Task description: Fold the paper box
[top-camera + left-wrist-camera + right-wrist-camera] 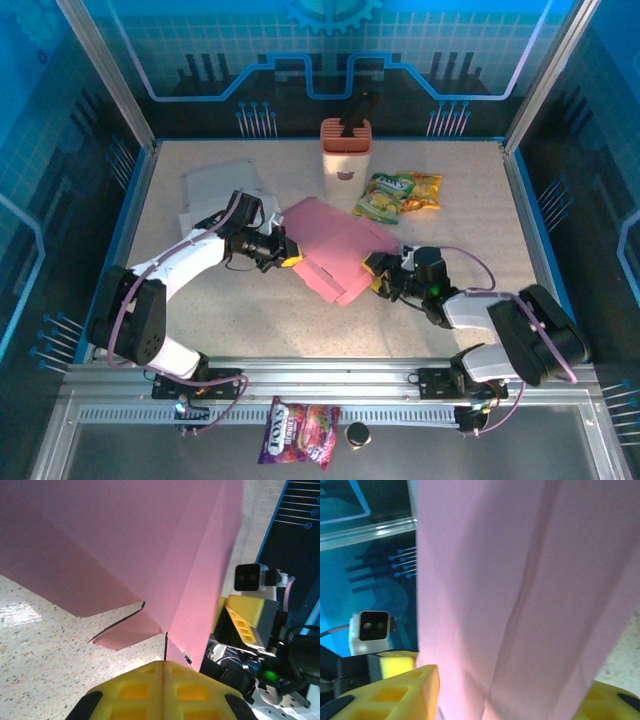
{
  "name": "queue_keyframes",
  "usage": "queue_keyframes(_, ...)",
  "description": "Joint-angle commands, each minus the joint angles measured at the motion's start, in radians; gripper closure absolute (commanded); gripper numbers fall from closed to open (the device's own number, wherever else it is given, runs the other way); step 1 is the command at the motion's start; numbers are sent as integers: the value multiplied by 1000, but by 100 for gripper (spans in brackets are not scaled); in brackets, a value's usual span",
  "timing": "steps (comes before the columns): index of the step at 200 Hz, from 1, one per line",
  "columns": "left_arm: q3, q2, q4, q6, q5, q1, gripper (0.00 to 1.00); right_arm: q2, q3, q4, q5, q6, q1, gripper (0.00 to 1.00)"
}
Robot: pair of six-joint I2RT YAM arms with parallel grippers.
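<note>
The pink paper box (335, 245) lies partly folded in the middle of the table, its flaps toward the near side. My left gripper (292, 255) is shut on its left edge. In the left wrist view the yellow fingers (130, 690) press together with the thin sheet (150, 540) rising from between them. My right gripper (378, 272) is at the box's right side. In the right wrist view the pink panel (520, 580) stands between its yellow fingers (405, 690), which stand apart on either side of it.
A pink and white holder (346, 160) with a black tool stands at the back. Green and yellow snack bags (400, 193) lie right of it. A grey folded sheet (215, 190) lies at the back left. A candy bag (300, 432) rests by the front rail.
</note>
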State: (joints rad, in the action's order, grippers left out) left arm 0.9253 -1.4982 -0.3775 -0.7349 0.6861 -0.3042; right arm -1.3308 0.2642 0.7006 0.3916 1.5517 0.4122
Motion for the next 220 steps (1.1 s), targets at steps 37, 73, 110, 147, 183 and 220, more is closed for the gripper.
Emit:
queue_keyframes(37, 35, 1, -8, -19, 23, -7, 100, 89, 26, -132, -21, -42, -29, 62)
queue_keyframes(73, 43, -7, -10, -14, 20, -7, 100, 145, 49, -205, -38, -43, -36, 71)
queue_keyframes(110, 50, -13, -9, -13, 21, -7, 100, 180, 88, -265, -44, -48, -46, 100)
queue_keyframes(147, 80, 10, -44, -1, -6, -7, 46, 205, 197, -347, -57, -77, -47, 100)
queue_keyframes(183, 126, 151, -120, 52, -204, -7, 27, 275, 418, -632, -124, -158, -46, 100)
queue_keyframes(220, 156, 332, -104, 121, -409, -7, 19, 286, 657, -834, -224, -191, -26, 100)
